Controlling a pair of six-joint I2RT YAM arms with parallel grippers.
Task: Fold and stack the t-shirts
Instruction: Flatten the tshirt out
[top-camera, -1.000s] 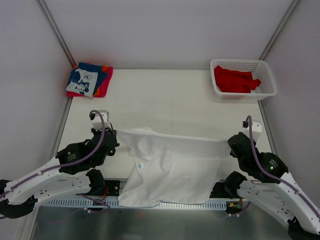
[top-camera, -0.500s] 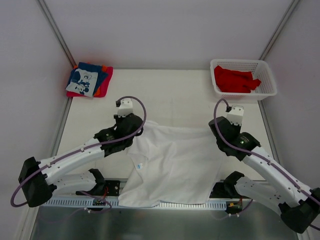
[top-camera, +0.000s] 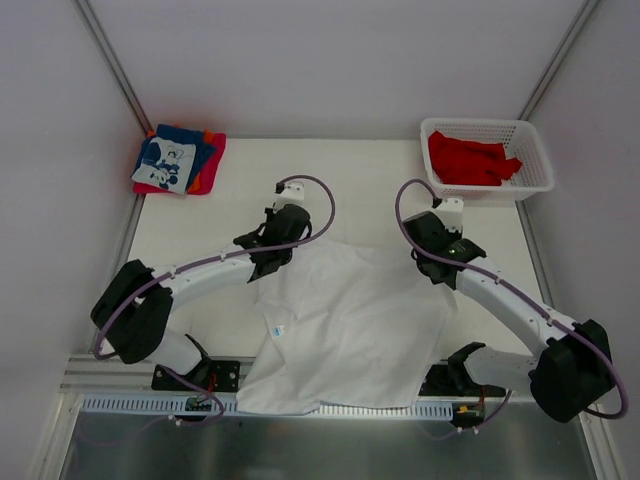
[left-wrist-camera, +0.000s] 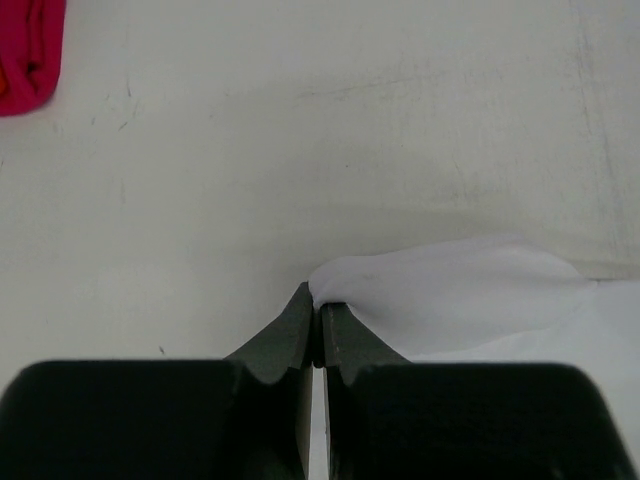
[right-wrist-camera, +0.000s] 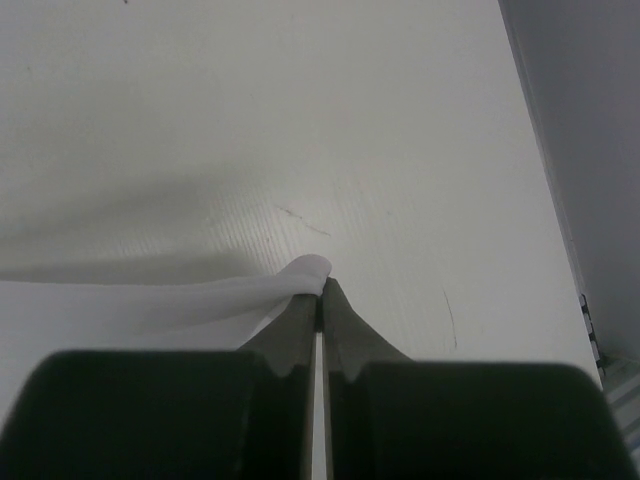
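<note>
A plain white t-shirt (top-camera: 350, 325) lies spread on the table, its lower hem hanging over the near edge. My left gripper (top-camera: 268, 270) is shut on the shirt's far left corner; the wrist view shows white cloth (left-wrist-camera: 450, 295) pinched at the tips of that left gripper (left-wrist-camera: 318, 305). My right gripper (top-camera: 432, 270) is shut on the far right corner, with a fold of the cloth (right-wrist-camera: 300, 275) caught between the tips of the right gripper (right-wrist-camera: 322, 290). A folded stack of t-shirts (top-camera: 178, 160), blue with a white print over red and orange, sits at the far left. Red t-shirts (top-camera: 468, 160) lie in the basket.
A white plastic lattice basket (top-camera: 535, 165) stands at the far right corner. Slanting frame poles rise at the far left (top-camera: 110, 65) and far right (top-camera: 550, 70). A slotted rail (top-camera: 130, 405) runs along the near edge. A red cloth edge (left-wrist-camera: 25, 55) shows in the left wrist view.
Both arms have stretched away from the near edge toward the table's middle, dragging the white shirt's far corners with them. The shirt's far edge now lies farther back.
</note>
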